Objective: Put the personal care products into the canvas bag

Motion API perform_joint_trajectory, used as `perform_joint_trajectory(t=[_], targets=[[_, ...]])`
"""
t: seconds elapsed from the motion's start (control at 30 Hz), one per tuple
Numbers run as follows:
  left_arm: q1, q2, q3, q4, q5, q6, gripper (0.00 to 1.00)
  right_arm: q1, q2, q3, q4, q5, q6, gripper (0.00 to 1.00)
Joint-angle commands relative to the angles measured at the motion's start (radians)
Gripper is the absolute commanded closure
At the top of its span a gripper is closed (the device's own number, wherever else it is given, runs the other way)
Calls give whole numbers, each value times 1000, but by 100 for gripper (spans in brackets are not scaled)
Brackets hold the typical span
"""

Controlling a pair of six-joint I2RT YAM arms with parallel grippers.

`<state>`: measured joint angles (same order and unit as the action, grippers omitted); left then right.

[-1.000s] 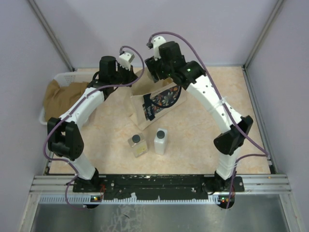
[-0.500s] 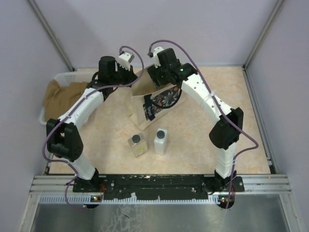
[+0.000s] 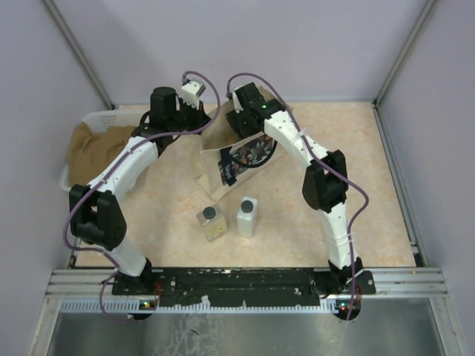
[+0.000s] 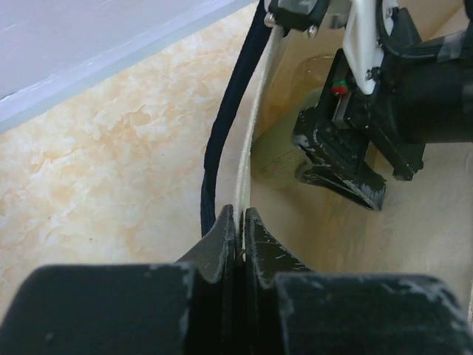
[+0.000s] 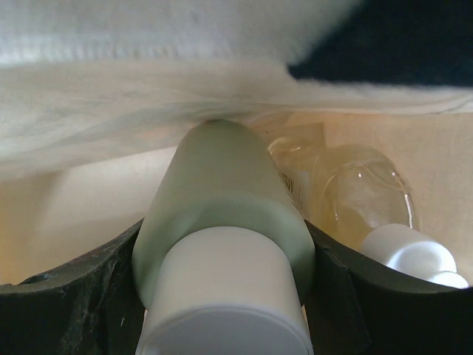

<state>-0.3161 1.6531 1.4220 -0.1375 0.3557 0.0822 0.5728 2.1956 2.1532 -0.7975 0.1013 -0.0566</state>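
Bag (image 3: pixel 245 159) stands at upper centre of the overhead view. The left gripper (image 3: pixel 200 121) is at its left rim and the right gripper (image 3: pixel 242 126) is sunk into its mouth. Lower down, on the table (image 3: pixel 148 215), stand the clear bottle (image 3: pixel 211 221) and white bottle (image 3: pixel 246 216), side by side.

Left wrist view: the jaws are pinched fully together on the bag's rim at bottom centre, with the navy handle (image 4: pixel 222 140) just left of it.

Right wrist view: the fingers clamp the green bottle (image 5: pixel 222 214). Its cap faces the lens and its base leads into the bag, long axis along the reach. The amber bottle (image 5: pixel 355 192) lies just right of it. Letting go looks to be the next step.
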Motion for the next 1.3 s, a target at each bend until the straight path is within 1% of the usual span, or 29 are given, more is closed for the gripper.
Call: perform_joint_trajectory(t=[0.0,0.1,0.17,0.2,0.23,0.33,0.57,0.7,0.87,1.07,1.2,1.27], targets=[[6,-47,2,30,7,-4,100,-8,-29,145,68,67,-8,100],[6,-44,3,28,6,-4,100,-20,-29,147,66,101,-6,100],[6,-42,5,26,6,-2,100,-24,-30,145,63,124,-10,95],[6,-40,6,25,6,-3,100,-27,-30,143,62,131,-13,90],[6,-39,7,25,8,-4,100,-29,-29,141,61,133,-14,83],[6,-37,6,25,10,-6,100,-34,-31,131,60,134,-19,66],[6,-33,5,27,11,-10,100,-36,-12,125,58,152,-35,39],[7,-29,8,27,11,-10,100,-36,-11,128,62,147,-38,19],[6,-26,8,26,12,-13,100,-36,-22,132,62,135,-40,2],[6,-21,7,27,9,-13,100,-36,-70,130,43,114,-32,1],[6,-13,15,27,7,-11,100,-30,-168,86,38,108,-20,1],[6,-5,21,24,7,-11,100,-22,-242,27,55,109,-19,1]])
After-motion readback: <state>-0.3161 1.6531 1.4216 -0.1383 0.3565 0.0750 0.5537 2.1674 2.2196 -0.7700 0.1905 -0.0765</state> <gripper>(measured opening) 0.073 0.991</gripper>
